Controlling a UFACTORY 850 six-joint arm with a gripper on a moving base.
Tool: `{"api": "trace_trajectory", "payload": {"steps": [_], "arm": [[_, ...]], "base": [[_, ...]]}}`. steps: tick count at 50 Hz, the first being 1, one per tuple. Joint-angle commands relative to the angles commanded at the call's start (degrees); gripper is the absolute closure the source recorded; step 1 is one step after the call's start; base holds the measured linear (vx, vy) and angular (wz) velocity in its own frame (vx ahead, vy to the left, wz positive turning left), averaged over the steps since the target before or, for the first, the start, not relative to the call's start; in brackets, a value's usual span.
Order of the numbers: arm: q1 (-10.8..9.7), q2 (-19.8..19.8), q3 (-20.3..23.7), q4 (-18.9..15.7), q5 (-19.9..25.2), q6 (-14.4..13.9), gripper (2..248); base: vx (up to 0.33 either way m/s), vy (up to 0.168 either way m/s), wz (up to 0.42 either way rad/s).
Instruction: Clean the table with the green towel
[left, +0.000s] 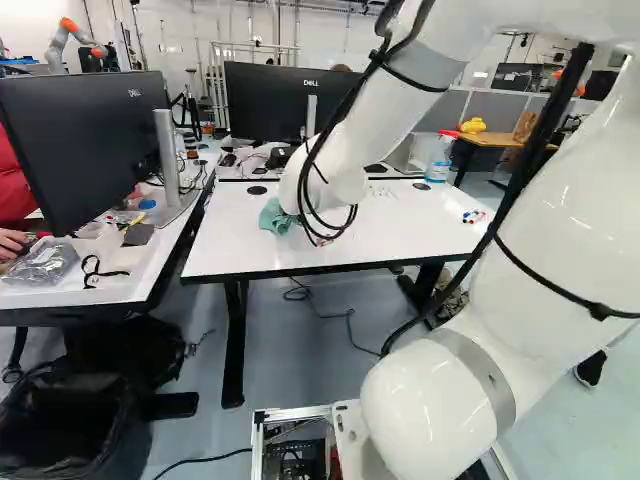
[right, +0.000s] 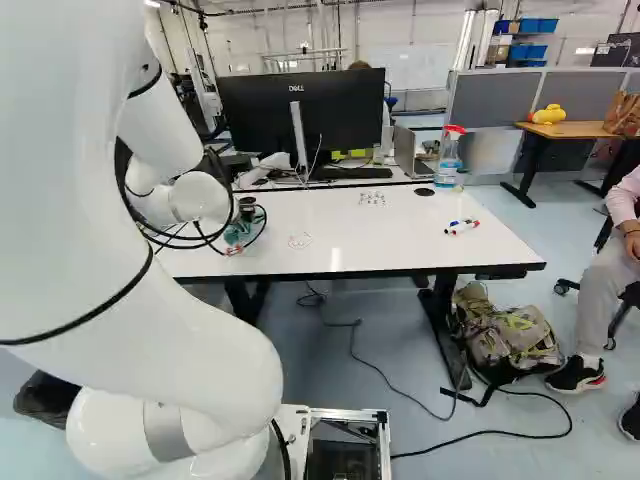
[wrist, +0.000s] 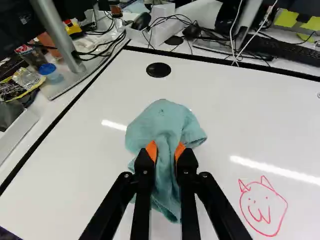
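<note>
Green towel (wrist: 162, 122) pinched on the left of the white table (left: 420, 225).
The gripper (right: 247, 220) has its two fingers closed onto the towel from either side; the cloth's long axis runs near to far, the wide bunched end pointing far and the narrower tail near (a red cat face (wrist: 262, 207) is drawn to its right). At the table's far right stands a clear spray bottle (right: 447, 162) with a red top, its contents bluish. On the desk to the left, a white tray (left: 60, 294) holds a see-through plastic bag (left: 45, 262). On the floor, near left, is a black bin (left: 70, 415), too dark inside to tell what it holds.
</note>
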Motion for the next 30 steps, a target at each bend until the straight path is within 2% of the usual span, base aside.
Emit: {"api": "trace_trajectory", "payload": {"steps": [30], "arm": [[-6.18,2.44,2.36,0.0,0.0,0.0,192]], "base": [[0.0,0.0,0.0]]}}
